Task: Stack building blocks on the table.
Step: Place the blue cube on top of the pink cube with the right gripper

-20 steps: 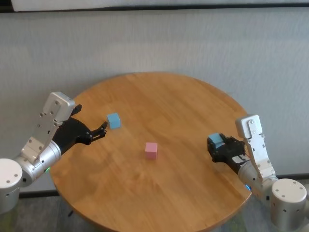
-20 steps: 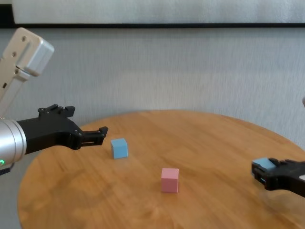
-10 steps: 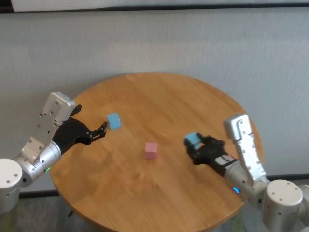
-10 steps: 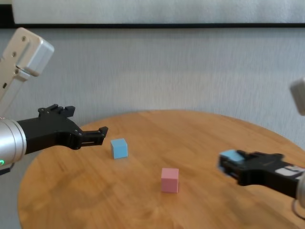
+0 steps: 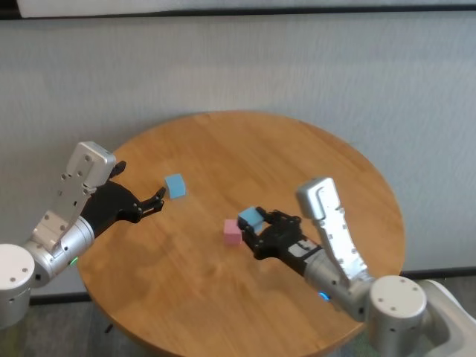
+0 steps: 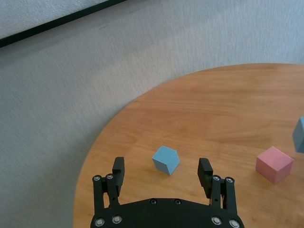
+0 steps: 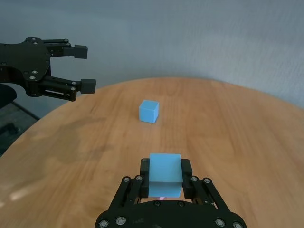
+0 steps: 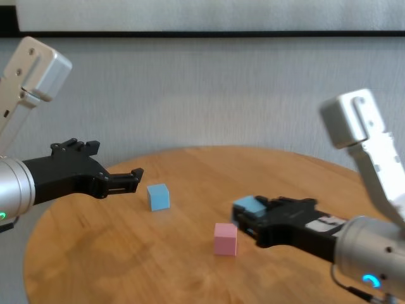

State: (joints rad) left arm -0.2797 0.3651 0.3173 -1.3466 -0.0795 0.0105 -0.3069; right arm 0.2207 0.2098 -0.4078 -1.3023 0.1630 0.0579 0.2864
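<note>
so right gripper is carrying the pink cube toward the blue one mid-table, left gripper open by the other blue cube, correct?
Colours are swapped. In the right wrist view the right gripper is shut on a blue cube, and the head view shows it nearing the pink cube mid-table. The left gripper is open by the other blue cube, as you said.

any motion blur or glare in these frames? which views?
Chest view: right gripper and its held blue cube are smeared by motion; pink cube and left gripper are crisp. Head view: all fairly sharp, soft shadows on the table. Right wrist view: pale sheen on the near tabletop. Left wrist view: sharp, no glare.
</note>
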